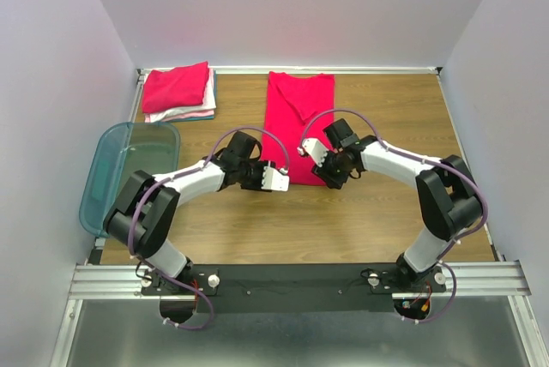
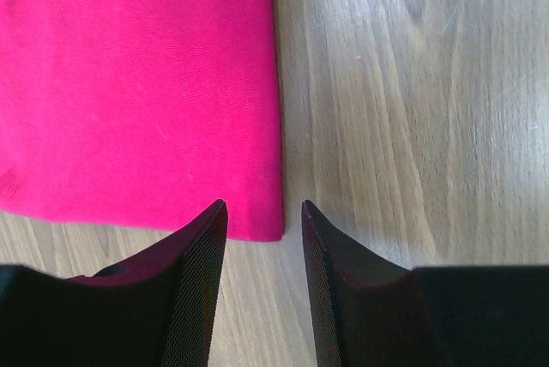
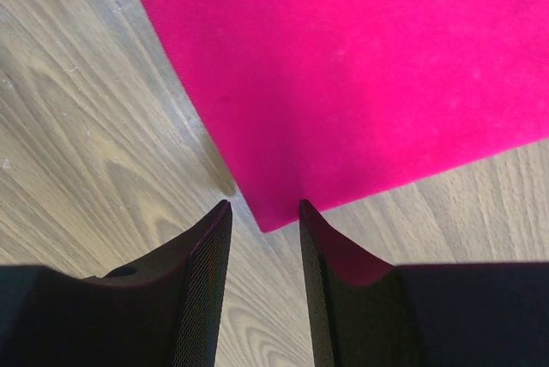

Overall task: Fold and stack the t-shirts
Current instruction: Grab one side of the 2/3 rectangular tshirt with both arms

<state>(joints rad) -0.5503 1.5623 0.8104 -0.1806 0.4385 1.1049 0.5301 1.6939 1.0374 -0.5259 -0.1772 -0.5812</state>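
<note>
Red-pink t-shirt (image 1: 298,127) lies flat mid tabletop (image 1: 386,118), folded into a long strip running far to near. Left tool (image 2: 264,206) released, narrow gap, fingers straddling the strip's near left corner; right tool (image 3: 264,204) released the same way over the near right corner. Cloth not pinched in either. Stack of folded t-shirts (image 1: 178,91), red on top, in the far left corner. Teal bin (image 1: 107,170) at the left edge

The left arm (image 1: 193,180) and right arm (image 1: 390,159) are white tubes between chunky black joints, each trailed by a looping purple cable (image 1: 249,129). The left tool (image 2: 264,206) and right tool (image 3: 264,204) have black fingers (image 2: 193,298), finely ribbed inside.
</note>
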